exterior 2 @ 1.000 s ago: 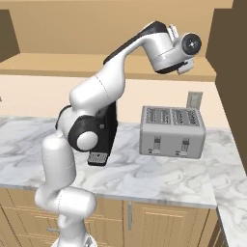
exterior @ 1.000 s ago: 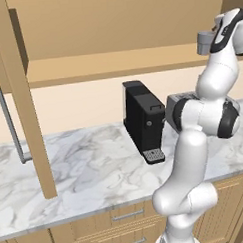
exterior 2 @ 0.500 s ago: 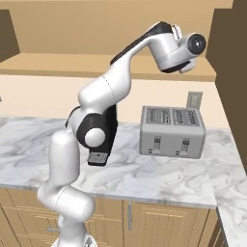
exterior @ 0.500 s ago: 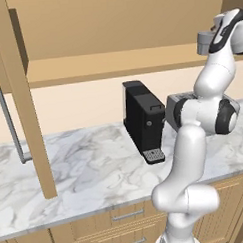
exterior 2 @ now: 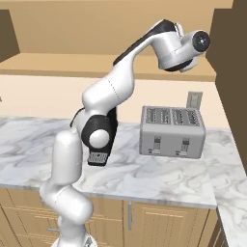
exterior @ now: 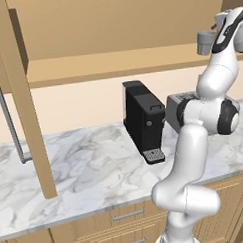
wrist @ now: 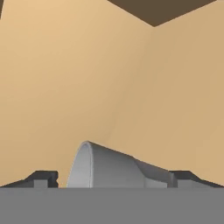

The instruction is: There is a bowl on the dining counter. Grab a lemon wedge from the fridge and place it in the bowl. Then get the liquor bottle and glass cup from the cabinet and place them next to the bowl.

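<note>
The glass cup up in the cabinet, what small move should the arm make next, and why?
Probably close the end effector on the glass cup. In the hand view the grey tumbler already lies between the two open fingertips, inside the tan cabinet. In the left base view the cup sits at the hand, on the shelf.

Even, bright rendered light, sharp throughout; soft shadow under the white-grey marbled worktop (exterior: 90, 170); perhaps dimmer up inside the tan wooden cabinet (wrist: 65, 78).
</note>
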{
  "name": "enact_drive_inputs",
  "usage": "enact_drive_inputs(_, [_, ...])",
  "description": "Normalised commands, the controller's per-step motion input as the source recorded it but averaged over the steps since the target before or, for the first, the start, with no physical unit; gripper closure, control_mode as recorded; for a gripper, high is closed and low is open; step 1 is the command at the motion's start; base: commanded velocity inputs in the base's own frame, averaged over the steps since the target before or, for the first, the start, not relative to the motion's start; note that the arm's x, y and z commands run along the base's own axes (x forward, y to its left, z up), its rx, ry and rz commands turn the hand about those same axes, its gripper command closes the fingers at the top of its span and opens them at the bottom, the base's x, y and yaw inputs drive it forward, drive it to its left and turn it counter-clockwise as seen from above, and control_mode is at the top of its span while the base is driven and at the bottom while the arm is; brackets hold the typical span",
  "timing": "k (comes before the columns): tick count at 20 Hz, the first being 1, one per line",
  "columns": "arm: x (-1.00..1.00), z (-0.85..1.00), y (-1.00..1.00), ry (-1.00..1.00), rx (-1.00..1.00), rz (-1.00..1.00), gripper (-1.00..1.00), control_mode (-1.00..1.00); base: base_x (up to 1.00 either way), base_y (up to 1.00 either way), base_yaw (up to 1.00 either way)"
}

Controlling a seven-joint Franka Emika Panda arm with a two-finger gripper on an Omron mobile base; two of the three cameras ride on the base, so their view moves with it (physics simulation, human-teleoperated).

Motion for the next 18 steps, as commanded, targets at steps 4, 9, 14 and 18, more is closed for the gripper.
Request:
enact_drive_inputs(4, [0.01,-0.08,0.18,-0.02,0.00,0.00,-1.00,-1.00,0.00,0.00,0.00])
enact_drive_inputs(9, [-0.01,-0.11,0.19,-0.02,0.00,0.00,-1.00,-1.00,0.00,0.00,0.00])
enact_drive_inputs(14, [0.00,-0.12,0.21,-0.01,0.00,0.00,-1.00,-1.00,0.00,0.00,0.00])
enact_drive_inputs(18, [0.07,-0.19,0.13,0.00,0.00,0.00,-1.00,-1.00,0.00,0.00,0.00])
